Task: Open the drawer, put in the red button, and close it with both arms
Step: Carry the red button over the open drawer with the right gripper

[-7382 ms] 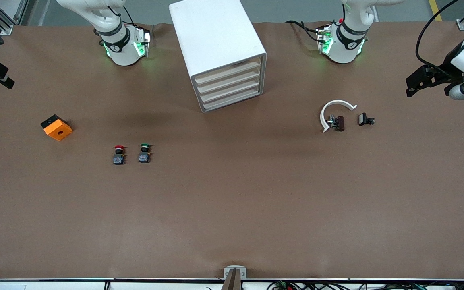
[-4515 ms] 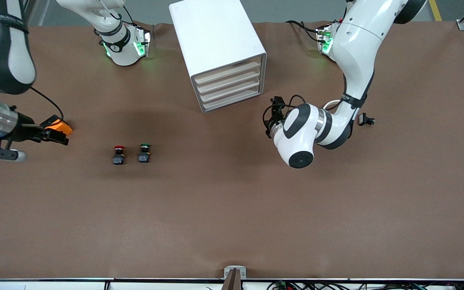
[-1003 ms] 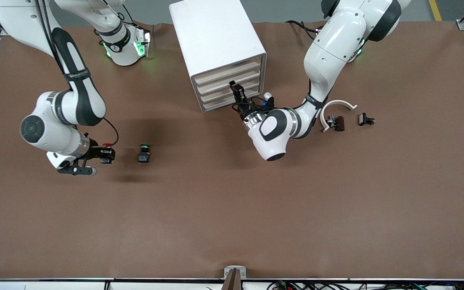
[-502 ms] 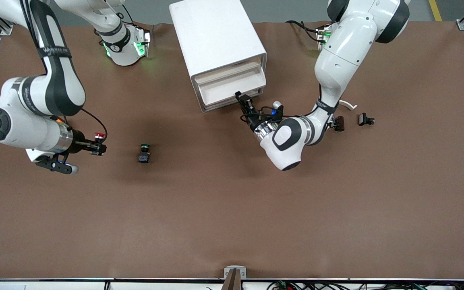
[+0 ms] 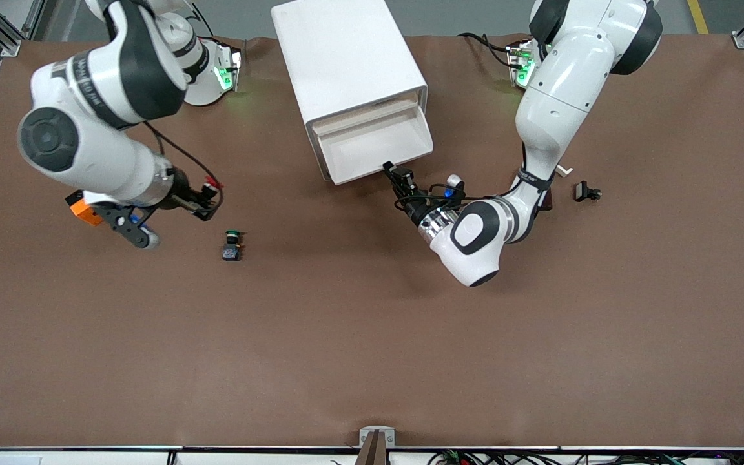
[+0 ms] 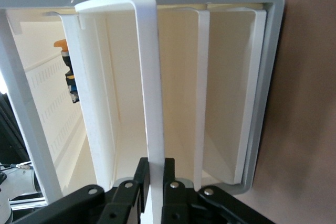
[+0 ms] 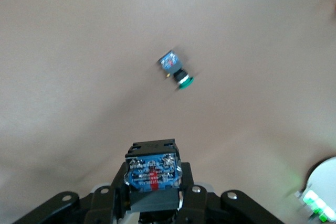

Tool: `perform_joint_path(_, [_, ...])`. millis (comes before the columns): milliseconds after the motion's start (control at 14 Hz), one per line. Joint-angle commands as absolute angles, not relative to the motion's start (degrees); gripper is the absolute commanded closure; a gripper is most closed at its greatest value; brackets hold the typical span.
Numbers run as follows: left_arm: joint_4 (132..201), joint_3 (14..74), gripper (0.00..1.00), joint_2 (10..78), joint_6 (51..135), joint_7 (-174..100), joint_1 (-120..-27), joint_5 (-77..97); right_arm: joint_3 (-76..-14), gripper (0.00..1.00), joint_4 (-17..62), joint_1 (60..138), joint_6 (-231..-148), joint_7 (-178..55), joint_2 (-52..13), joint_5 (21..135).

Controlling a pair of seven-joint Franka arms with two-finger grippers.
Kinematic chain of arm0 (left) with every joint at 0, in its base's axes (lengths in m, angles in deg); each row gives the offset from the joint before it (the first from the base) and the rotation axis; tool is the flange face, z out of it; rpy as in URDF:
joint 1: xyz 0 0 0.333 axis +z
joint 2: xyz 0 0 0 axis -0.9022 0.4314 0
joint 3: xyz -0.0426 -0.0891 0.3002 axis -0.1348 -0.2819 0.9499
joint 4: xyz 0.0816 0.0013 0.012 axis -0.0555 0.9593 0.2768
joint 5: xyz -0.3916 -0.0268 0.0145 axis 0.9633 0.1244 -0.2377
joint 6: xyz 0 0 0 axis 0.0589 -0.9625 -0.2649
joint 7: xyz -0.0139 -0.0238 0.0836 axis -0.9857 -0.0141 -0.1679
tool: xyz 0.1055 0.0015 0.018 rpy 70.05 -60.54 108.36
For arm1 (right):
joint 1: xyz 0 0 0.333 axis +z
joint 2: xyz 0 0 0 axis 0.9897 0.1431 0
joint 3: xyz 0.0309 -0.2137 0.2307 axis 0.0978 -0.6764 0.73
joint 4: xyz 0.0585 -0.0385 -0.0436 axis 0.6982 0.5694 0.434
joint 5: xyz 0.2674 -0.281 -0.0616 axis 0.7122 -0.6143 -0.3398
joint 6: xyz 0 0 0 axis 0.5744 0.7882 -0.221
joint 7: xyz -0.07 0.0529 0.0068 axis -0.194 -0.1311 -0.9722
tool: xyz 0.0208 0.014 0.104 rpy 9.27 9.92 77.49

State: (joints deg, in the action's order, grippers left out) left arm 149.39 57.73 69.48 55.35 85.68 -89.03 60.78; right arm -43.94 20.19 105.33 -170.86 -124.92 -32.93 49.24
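Note:
The white cabinet (image 5: 340, 51) stands at the table's edge nearest the robots' bases. One drawer (image 5: 372, 145) is pulled well out of it toward the front camera. My left gripper (image 5: 392, 172) is shut on the drawer's front lip; in the left wrist view the cream front (image 6: 149, 77) runs between the two black fingers of the gripper (image 6: 155, 169). My right gripper (image 5: 209, 194) is shut on the red button (image 5: 216, 185) and holds it in the air over bare table. In the right wrist view the button's blue base (image 7: 152, 171) sits in the right gripper (image 7: 152, 184).
A green-capped button (image 5: 232, 245) stands on the table below the right gripper and also shows in the right wrist view (image 7: 176, 69). An orange block (image 5: 81, 212) lies under the right arm. A small black part (image 5: 586, 192) lies beside the left arm's elbow.
The left gripper has pulled the drawer farther out of the cabinet. The right gripper has risen with the red button and moved toward the cabinet.

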Motion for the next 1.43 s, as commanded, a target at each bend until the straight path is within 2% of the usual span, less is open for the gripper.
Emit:
perform_joint_path(0, [146.98,58.49,1.00,70.77,55.51,83.88,-88.00,61.64,-44.61,1.00,18.03,110.58,-170.15,-136.80,-31.95,50.12])
perform_joint_path(143, [146.19,58.58,1.00,70.77,55.51,83.18,-87.82,61.64,-44.61,1.00,17.50,114.62,-170.59,-144.90,-31.77,50.12])
perform_joint_path(215, [146.10,58.67,0.92,70.77,55.51,83.09,-87.39,61.64,-44.61,1.00,17.41,116.82,-170.76,-148.85,-31.69,50.12])
perform_joint_path(287, [146.01,58.58,0.65,70.77,55.51,82.57,-86.86,61.73,-44.61,1.00,17.32,118.58,-171.38,-151.94,-31.60,50.12])
perform_joint_path(358, [146.01,58.49,0.14,70.59,55.42,80.83,-86.07,61.90,-44.61,1.00,17.41,120.51,-172.43,-155.36,-31.51,50.04])
perform_joint_path(430, [145.93,58.58,0.00,70.16,55.42,79.85,-85.80,61.82,-44.61,1.00,17.41,122.45,-173.48,-158.88,-31.08,50.03])
perform_joint_path(717, [141.63,58.58,0.00,69.98,55.42,79.93,-84.31,61.73,-44.61,1.00,17.32,128.60,-179.01,-170.92,-27.83,49.60])
perform_joint_path(1003, [136.36,58.49,0.00,69.02,55.07,77.57,-78.78,61.03,-44.70,1.00,17.14,135.72,-184.03,-183.49,-23.35,48.98])
perform_joint_path(1362, [135.82,60.95,0.00,63.66,55.07,58.27,-75.52,52.88,-44.70,1.00,12.32,140.91,-185.36,-195.19,-17.19,48.19])
